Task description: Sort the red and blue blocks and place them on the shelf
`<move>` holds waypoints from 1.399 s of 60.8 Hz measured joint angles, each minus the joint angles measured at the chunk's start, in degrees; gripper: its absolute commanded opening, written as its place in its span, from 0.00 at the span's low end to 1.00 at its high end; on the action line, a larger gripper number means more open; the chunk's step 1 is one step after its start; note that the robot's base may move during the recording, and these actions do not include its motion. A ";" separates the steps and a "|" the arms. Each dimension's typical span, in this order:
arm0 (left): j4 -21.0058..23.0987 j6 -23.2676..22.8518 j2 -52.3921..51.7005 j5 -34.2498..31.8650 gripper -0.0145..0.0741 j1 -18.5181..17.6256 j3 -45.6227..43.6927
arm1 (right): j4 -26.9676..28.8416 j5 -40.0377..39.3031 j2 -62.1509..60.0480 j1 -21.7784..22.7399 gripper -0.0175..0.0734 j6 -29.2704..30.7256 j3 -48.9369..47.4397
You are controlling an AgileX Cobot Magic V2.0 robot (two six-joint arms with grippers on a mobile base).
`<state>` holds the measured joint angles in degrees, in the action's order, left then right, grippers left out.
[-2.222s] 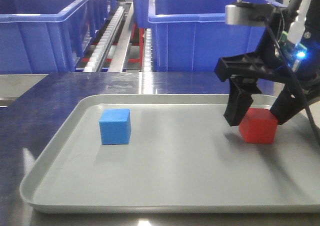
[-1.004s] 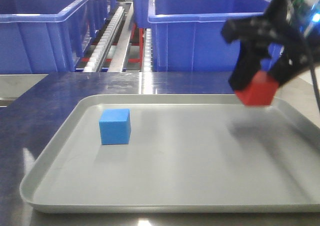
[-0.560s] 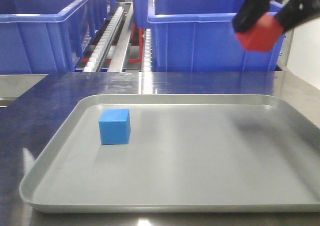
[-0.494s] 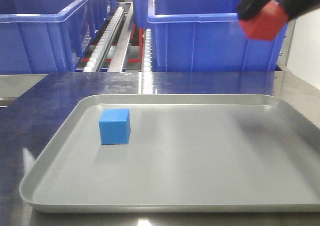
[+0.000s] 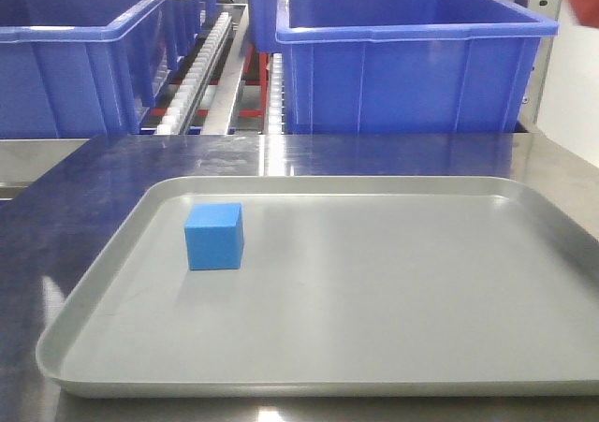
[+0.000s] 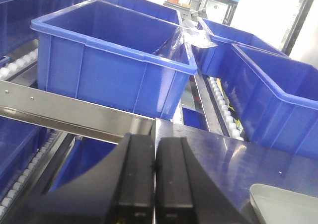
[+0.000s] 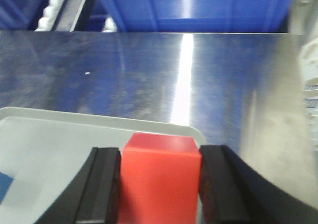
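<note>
Two cubes are well apart. The blue block (image 5: 214, 236) lies on the grey tray (image 5: 374, 338), near its left edge and toward the far left corner. The red block (image 7: 159, 167) is off the tray, pinched on two opposite sides by the jaws of the right gripper (image 7: 160, 184); in the right wrist view it hangs over the far right corner of the tray, with the steel tabletop (image 7: 149, 70) beyond it; in the front view only a red sliver shows at the upper right edge. The left gripper (image 6: 155, 179) holds nothing; its jaws are pressed together, and it faces the shelf (image 6: 59, 115) with its steel crossbar and white roller tracks (image 6: 224, 112); large blue bins (image 6: 114, 70) stand on the shelf.
</note>
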<state>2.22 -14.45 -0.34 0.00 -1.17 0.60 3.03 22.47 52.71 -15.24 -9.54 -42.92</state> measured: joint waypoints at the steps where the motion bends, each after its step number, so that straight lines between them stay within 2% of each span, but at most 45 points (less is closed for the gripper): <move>1: 0.00 0.00 0.00 0.00 0.33 0.00 0.00 | 0.00 0.00 -0.85 0.50 0.27 0.00 0.61; 33: 0.00 0.00 0.00 0.00 0.33 0.00 0.00 | -0.09 -0.52 -24.48 11.82 0.27 0.00 17.85; 50: 0.00 0.00 0.00 0.00 0.33 0.00 0.00 | -0.09 -0.52 -31.25 12.30 0.27 0.00 22.32; 85: 0.00 0.00 0.00 0.00 0.33 0.00 0.00 | -0.09 -1.98 -31.49 12.30 0.27 0.00 22.57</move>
<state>2.22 -14.45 -0.34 0.00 -1.17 0.60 2.95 20.48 21.22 -2.95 -9.54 -20.34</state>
